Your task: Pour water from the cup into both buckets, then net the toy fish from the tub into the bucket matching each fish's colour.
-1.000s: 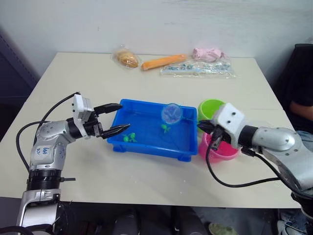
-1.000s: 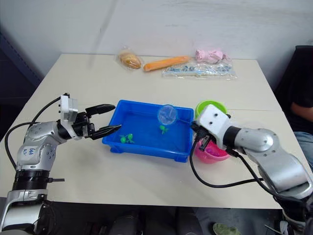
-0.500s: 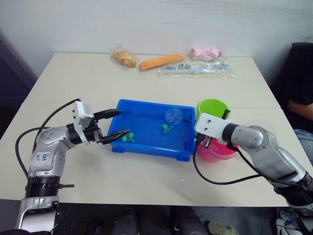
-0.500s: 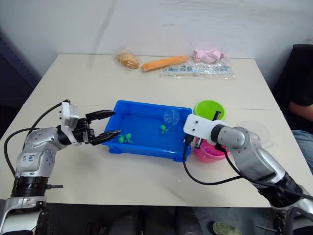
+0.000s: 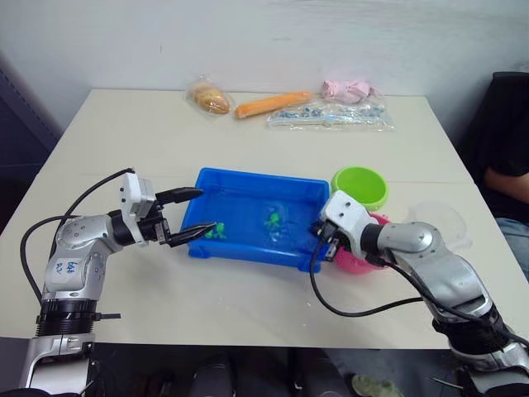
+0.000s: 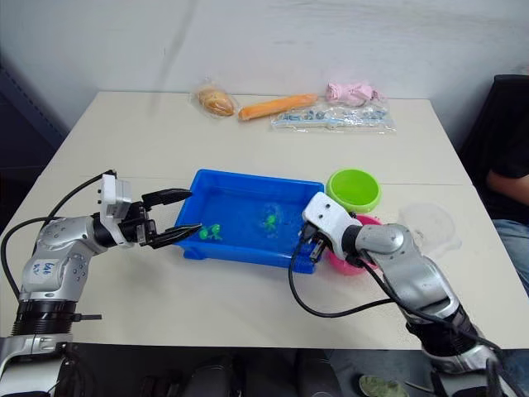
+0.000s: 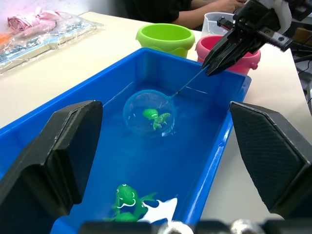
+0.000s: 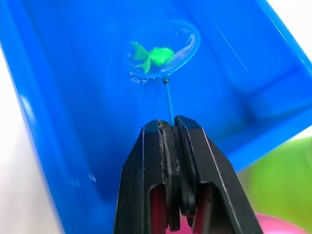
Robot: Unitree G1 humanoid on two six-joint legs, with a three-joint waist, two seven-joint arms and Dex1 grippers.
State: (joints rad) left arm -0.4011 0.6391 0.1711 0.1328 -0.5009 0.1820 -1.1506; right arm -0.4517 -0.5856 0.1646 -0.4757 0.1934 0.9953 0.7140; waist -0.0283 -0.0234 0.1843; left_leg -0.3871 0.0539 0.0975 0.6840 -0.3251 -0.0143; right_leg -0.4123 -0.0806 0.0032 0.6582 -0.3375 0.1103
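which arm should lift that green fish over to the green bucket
Right. Its claw is shut on the net, whose ring is at a green fish; the green bucket stands beside that arm.

- Any writing you can actually read here?
- Nothing I can make out. There are blue handwritten marks [image 5: 66, 266] on the silver shell of the left forearm [image 5: 78, 248], two short lines of them, but the characters are too small to tell apart
- Letters or digits?
- I cannot tell; they are only blue strokes, and the right eye view shows them no plainer
- Anything else printed?
- The clear packet [image 5: 331, 116] at the far edge of the table [image 5: 149, 132] carries some bluish print, too fine to read. No word, brand or number can be read anywhere in these views
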